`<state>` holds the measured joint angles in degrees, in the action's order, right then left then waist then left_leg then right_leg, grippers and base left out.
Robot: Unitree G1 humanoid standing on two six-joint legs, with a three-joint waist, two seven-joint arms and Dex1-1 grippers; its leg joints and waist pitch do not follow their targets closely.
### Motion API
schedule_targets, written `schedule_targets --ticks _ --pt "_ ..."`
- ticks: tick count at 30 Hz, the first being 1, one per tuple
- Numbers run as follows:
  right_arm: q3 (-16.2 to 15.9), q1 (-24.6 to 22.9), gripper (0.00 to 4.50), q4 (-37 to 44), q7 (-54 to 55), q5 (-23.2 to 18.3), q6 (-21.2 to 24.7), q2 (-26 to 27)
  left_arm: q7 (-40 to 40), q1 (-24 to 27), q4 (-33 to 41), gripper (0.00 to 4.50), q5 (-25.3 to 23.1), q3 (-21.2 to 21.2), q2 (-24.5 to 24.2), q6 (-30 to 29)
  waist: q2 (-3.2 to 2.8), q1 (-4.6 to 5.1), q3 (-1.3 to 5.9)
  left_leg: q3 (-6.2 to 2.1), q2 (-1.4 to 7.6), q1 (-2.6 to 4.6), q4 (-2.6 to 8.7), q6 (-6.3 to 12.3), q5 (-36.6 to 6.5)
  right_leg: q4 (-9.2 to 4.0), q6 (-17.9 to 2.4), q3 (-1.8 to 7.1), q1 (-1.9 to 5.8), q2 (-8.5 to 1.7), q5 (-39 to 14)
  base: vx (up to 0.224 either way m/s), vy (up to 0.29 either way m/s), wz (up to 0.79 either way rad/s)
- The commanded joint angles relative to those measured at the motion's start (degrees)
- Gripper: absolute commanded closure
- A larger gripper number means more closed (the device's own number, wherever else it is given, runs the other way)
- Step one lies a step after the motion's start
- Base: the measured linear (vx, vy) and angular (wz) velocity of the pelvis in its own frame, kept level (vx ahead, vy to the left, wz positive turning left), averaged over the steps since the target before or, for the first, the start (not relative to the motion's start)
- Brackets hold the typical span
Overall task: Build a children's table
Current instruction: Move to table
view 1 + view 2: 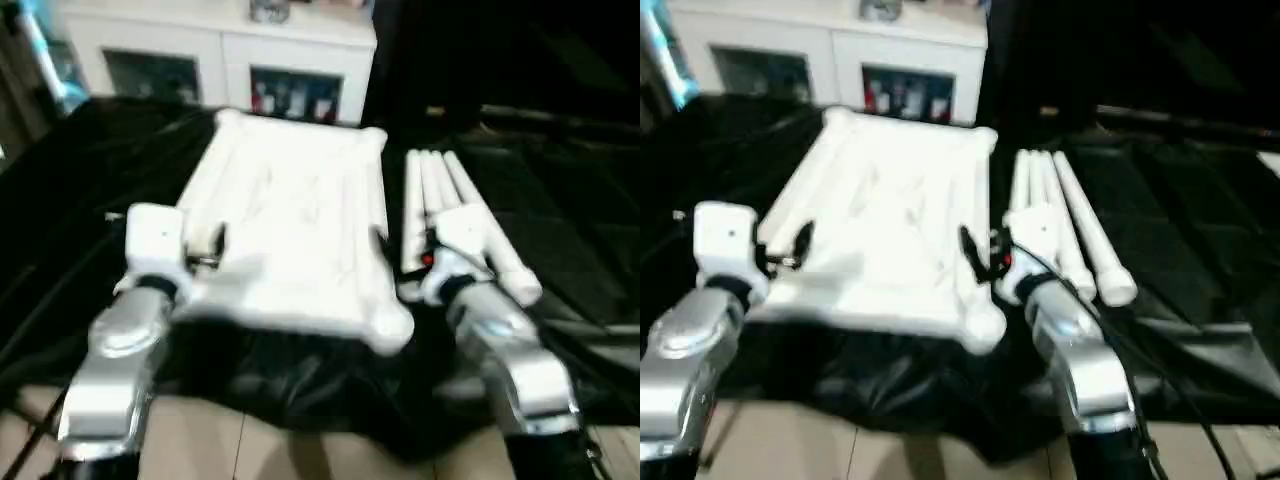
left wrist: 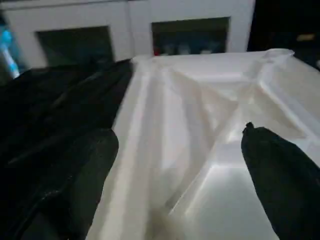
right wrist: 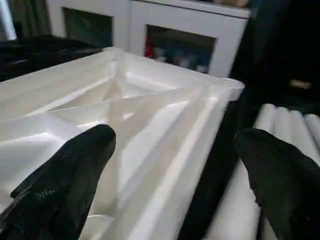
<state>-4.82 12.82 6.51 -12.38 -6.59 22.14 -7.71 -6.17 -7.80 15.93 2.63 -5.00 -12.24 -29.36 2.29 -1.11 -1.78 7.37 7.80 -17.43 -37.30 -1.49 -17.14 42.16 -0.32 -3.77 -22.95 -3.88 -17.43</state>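
The tabletop (image 1: 290,225) lies upside down, ribbed underside up, on a desk (image 1: 560,250) draped in black cloth. It sits between the two grippers, its near edge close to the robot and its far edge toward a white glass-door cabinet (image 1: 215,60) behind the desk.

The left gripper (image 2: 175,165) stands wide, holding nothing. Its two black fingers (image 2: 75,185) straddle the tabletop's left rim: one finger is over the black cloth outside the rim, the other over the white ribbed panel inside it. Whether either finger touches the plastic cannot be told.

The right gripper (image 3: 170,175) is also spread wide and empty. It straddles the tabletop's right rim, with one finger over the ribbed underside and the other on the outer side, above the legs (image 1: 450,215).

The white round legs lie side by side in a tight bundle on the cloth just beyond the right gripper's outer finger, running parallel to the tabletop's right edge and separated from it by a narrow strip of black cloth. Their thicker ends point toward the robot. A rounded corner socket (image 1: 392,328) of the tabletop sits just beside the right wrist, on its inner side.
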Motion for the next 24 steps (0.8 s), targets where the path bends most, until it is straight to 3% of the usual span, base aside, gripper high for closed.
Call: schedule_targets --ticks 1,2,3,4,5,6,7,8,9,10,11,12,13,14,15,16,17,18,19,20,21,22,23,24 --pt "1.41 -0.86 0.02 -1.51 0.11 0.81 -1.29 -1.23 -0.75 0.2 -1.22 0.01 0.03 1.95 0.94 0.84 0.75 1.14 2.14 -0.55 3.28 2.43 6.21 16.19 -3.15 -7.46 -1.79 2.34 0.21 -2.94 6.76 0.096 -0.035 -0.21" --pt "1.29 -1.23 0.02 -1.73 -0.14 0.93 -0.82 -1.33 -0.77 0.88 -0.8 0.01 0.38 1.95 1.03 0.79 3.15 -1.57 1.67 1.23 -2.12 -2.08 -0.57 11.97 -7.9 -14.19 -2.63 8.98 6.18 -7.46 -14.78 0.089 -0.068 0.14" --pt "1.14 -1.51 0.02 -1.08 -1.22 0.56 0.84 -1.88 -1.11 2.07 1.38 0.01 1.46 1.58 1.09 -0.07 2.7 -2.26 2.44 0.13 -1.42 -2.23 -2.76 9.38 -5.74 -14.86 -6.41 11.35 7.56 -10.47 -22.05 0.089 -0.068 0.14" --pt "1.14 -1.51 0.02 -1.08 -1.22 0.56 0.84 -1.88 -1.11 2.07 1.38 0.01 1.46 1.58 1.09 -0.07 2.82 -2.49 2.87 -1.78 -0.43 -6.02 -4.53 5.94 0.22 -13.27 -11.57 11.23 10.78 -10.57 -20.31 0.103 -0.073 0.03" --pt "0.76 -0.92 0.02 0.2 -4.06 -0.73 2.06 -3.36 -2.23 2.31 3.48 0.01 3.87 0.48 1.69 -0.67 2.25 -2.72 2.97 -2.56 0.46 -7.31 -4.1 2.95 5.68 -12.23 -16.06 10.04 11.01 -10.01 -8.92 0.132 -0.025 -0.1" --pt "0.76 -0.92 0.02 0.2 -4.06 -0.73 2.06 -3.36 -2.23 2.31 3.48 0.01 3.87 0.48 1.69 -0.67 1.79 -2.82 2.87 -2.88 1.21 -7.74 -3.08 2.24 8.76 -11.44 -18.42 9.31 10.54 -9.46 0.11 0.132 -0.025 -0.1" --pt "0.93 -0.19 0.02 0.21 -6.66 -2.07 2.3 -4.61 -2.64 1.98 3.44 0.01 4.4 0.15 1.69 -0.73 -0.05 -2.23 2.64 -2.75 2.99 -6.56 2.26 1.22 16.43 -9.06 -18.79 4.79 7.88 -5.64 12.76 0.108 -0.006 0.0" --pt "0.76 0.68 0.02 0.42 -12.01 -4.15 1.66 -7.39 -4.24 1.63 3.03 0.01 5.35 -0.17 1.13 -0.65 -1.85 -1.1 2.74 -3.35 4.24 -4.65 4.66 3.31 22.61 -6.22 -13.75 1.32 5.56 -0.66 17.04 0.108 0.039 -0.04" --pt "0.76 0.68 0.02 0.42 -12.01 -4.15 1.66 -7.39 -4.24 1.63 3.03 0.01 5.35 -0.17 1.13 -0.65 -2.46 -0.24 3.44 -4.85 6.38 -2.21 4.02 5.08 25.22 -5.04 -11.06 1.1 3.7 -0.09 16.58 0.108 0.039 -0.04" --pt "0.76 0.68 0.02 0.42 -12.01 -4.15 1.66 -7.39 -4.24 1.63 3.03 0.01 5.35 -0.17 1.13 -0.65 -2.32 -0.13 3.97 -5.88 7.7 -0.02 2.84 6.97 30.81 -4.7 -9.16 1.64 1.65 -0.98 16.75 0.108 0.073 -0.01" --pt "1.2 1.37 0.02 0.82 -15.26 -5.53 1.64 -9.57 -6.65 1.14 3.73 0.01 6.78 0.69 0.52 -1.11 -1.83 -0.68 3.85 -4.91 6.46 -0.9 1.82 8.15 42.12 -6.33 -8.1 3.2 1.9 -3.16 22.72 0.061 0.048 0.06" --pt "1.64 1.79 0.02 1.16 -17.48 -6.63 1.93 -11.23 -11.59 1.02 4.52 0.01 9.01 2.53 -1.23 -1.36 -1.32 -1.03 3.84 -4.04 5.33 -1.44 1.81 7.49 41.26 -6.79 -8.36 3.51 2.52 -3.42 24.52 0.061 0.048 0.06" --pt "2.21 2.16 0.02 0.95 -19.65 -7.43 1.95 -13.06 -16.53 0.65 4.61 0.01 10.66 4.89 -2.94 -1.44 -1.01 -1.53 3.88 -2.85 3.82 -2.9 2.44 5.3 36.0 -6.72 -8.87 3.85 4.39 -3.23 26.64 0.0 0.0 0.0" --pt "2.21 2.16 0.02 0.95 -19.65 -7.43 1.95 -13.06 -16.53 0.65 4.61 0.01 10.66 4.89 -2.94 -1.44 -0.48 -2.05 3.42 -2.01 3.78 -3.33 3.47 3.04 25.78 -7.46 -9.21 4.13 4.71 -3.39 23.9 0.0 0.0 0.0" --pt "2.53 2.22 0.02 0.96 -20.9 -7.71 2.04 -14.18 -19.77 0.54 4.5 0.01 11.77 6.46 -4.38 -1.58 -0.37 -2.02 3.08 -1.77 3.91 -3.59 4.09 2.22 20.27 -7.73 -9.79 4.26 4.93 -3.65 21.58 0.0 0.0 0.0" --pt "3.37 2.37 0.02 0.31 -22.09 -8.01 1.99 -15.37 -21.11 -0.13 4.1 0.01 11.73 8.27 -4.89 -2.14 -2.08 -2.3 2.62 -1.56 4.24 -3.43 4.86 0.53 9.74 -8.17 -11.26 4.34 4.79 -4.01 15.62 -0.056 0.003 -0.01" --pt "3.71 1.32 0.02 2.04 -24.54 -9.04 3.51 -17.45 -25.39 -0.84 2.9 0.01 10.82 11.43 -7.96 -2.3 -2.38 -1.82 2.13 -1.41 4.7 -3.14 5.62 -1.01 0.02 -8.79 -12.53 4.38 4.68 -4.04 8.84 -0.071 -0.007 0.01" --pt "3.79 1.11 0.02 2.38 -25.05 -9.27 3.82 -17.87 -26.19 -1.0 2.68 0.01 10.63 12.05 -8.54 -2.35 -2.05 -1.55 1.67 -1.19 4.79 -2.66 6.34 -1.58 -7.81 -9.76 -12.22 4.32 4.56 -3.7 0.99 -0.071 -0.007 0.01" --pt "3.67 0.44 0.0 3.5 -26.76 -9.93 4.75 -19.28 -29.03 -1.38 1.75 0.29 10.21 13.34 -9.83 -0.93 -1.71 -1.36 1.45 -1.08 4.76 -2.66 6.51 -1.53 -10.19 -9.96 -12.15 4.47 4.56 -3.89 -2.23 -0.08 -0.004 0.02" --pt "3.16 -0.45 0.0 5.01 -28.54 -10.6 6.33 -20.9 -31.65 -1.96 0.28 0.36 9.36 14.4 -10.86 1.67 -3.0 -1.14 0.96 -0.8 4.6 -2.27 6.66 -2.1 -14.54 -10.78 -11.31 4.56 4.16 -4.02 -9.52 -0.075 -0.008 0.04" --pt "3.1 -0.57 0.0 5.2 -28.8 -10.7 6.54 -21.15 -31.95 -2.06 0.07 0.36 9.23 14.53 -10.94 2.09 -2.43 -1.04 0.48 -0.71 4.62 -1.88 6.83 -2.01 -16.77 -11.72 -10.48 4.64 3.79 -4.11 -14.36 -0.075 -0.008 0.04" --pt "2.53 -1.63 0.0 6.58 -30.61 -11.04 7.69 -23.41 -35.06 -3.09 -1.22 0.36 8.58 16.03 -12.01 4.42 -2.76 -0.83 0.62 -0.86 4.61 -2.08 6.73 -2.08 -16.48 -11.86 -9.53 4.85 4.14 -4.51 -18.31 -0.059 -0.013 0.02" --pt "2.53 -1.63 0.0 6.58 -30.61 -11.04 7.69 -23.41 -35.06 -3.09 -1.22 0.42 8.58 16.03 -12.01 4.42 -2.59 -0.79 0.97 -0.68 4.7 -2.33 6.54 -1.67 -13.82 -11.66 -9.4 5.0 4.26 -4.61 -17.29 0.0 0.0 0.0" --pt "2.23 -2.58 0.0 7.84 -31.48 -11.4 8.74 -24.91 -38.4 -4.02 -1.47 0.42 9.9 16.93 -12.78 4.11 -3.4 -0.78 1.01 -0.64 4.67 -2.41 6.56 -1.45 -12.15 -11.62 -9.74 5.05 4.24 -4.71 -16.0 0.0 0.0 0.0"
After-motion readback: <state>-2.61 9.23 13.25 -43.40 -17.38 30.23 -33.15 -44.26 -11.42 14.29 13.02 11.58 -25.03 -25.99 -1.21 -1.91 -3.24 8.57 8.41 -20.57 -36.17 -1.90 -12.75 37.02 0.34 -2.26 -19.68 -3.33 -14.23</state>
